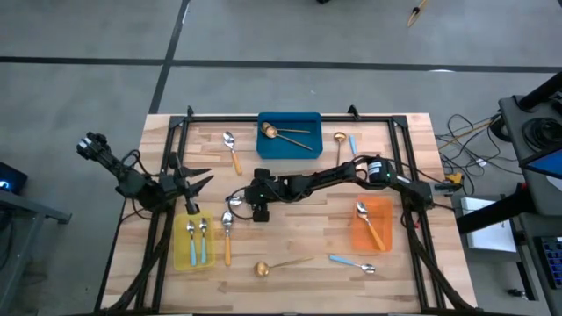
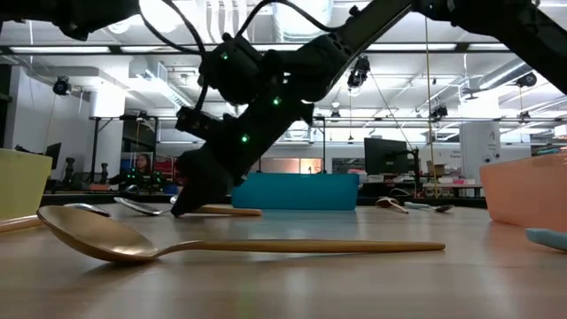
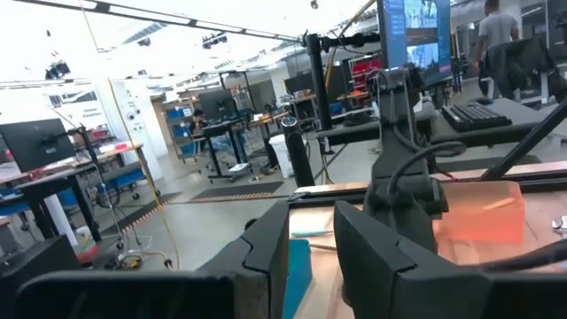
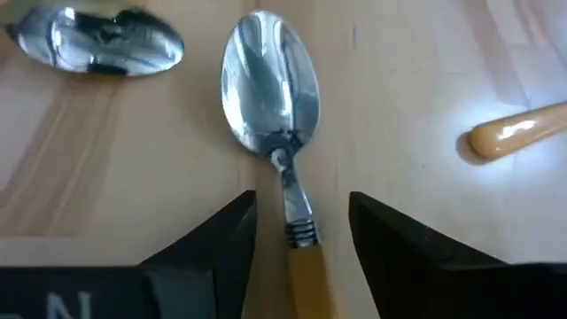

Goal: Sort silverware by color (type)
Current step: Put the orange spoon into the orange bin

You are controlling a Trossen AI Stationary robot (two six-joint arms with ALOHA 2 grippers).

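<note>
I have the right gripper (image 4: pixel 301 244) low over the wooden table (image 1: pixel 307 237), near the middle and a little to the left side, and its two fingers stand apart with an orange-handled spoon (image 4: pixel 279 142) lying between them on the wood. The fingers do not touch the handle, so the claw is released and grasps nothing. The bowl of this spoon points away from the gripper, and beside it I see the bowl of a second spoon (image 4: pixel 97 42) and the end of another orange handle (image 4: pixel 518 131). The left gripper (image 1: pixel 189 186) waits at the left edge of the table, just above the yellow bin (image 1: pixel 194 243); its fingers are a little apart. In the yellow bin lie two blue-handled spoons (image 1: pixel 197 237) side by side. The blue bin (image 1: pixel 289 135) at the far edge holds gold spoons (image 1: pixel 285 133), and the orange bin (image 1: pixel 372 224) on the right holds one orange-handled spoon (image 1: pixel 369 221). More spoons are loose on the table: one orange-handled spoon (image 1: pixel 231 149) left of the blue bin, one gold (image 1: pixel 340 140) and one blue-handled (image 1: pixel 353 143) right of it, a gold spoon (image 1: pixel 281 265) near the front edge, and a blue-handled spoon (image 1: pixel 353 263) in front of the orange bin.
</note>
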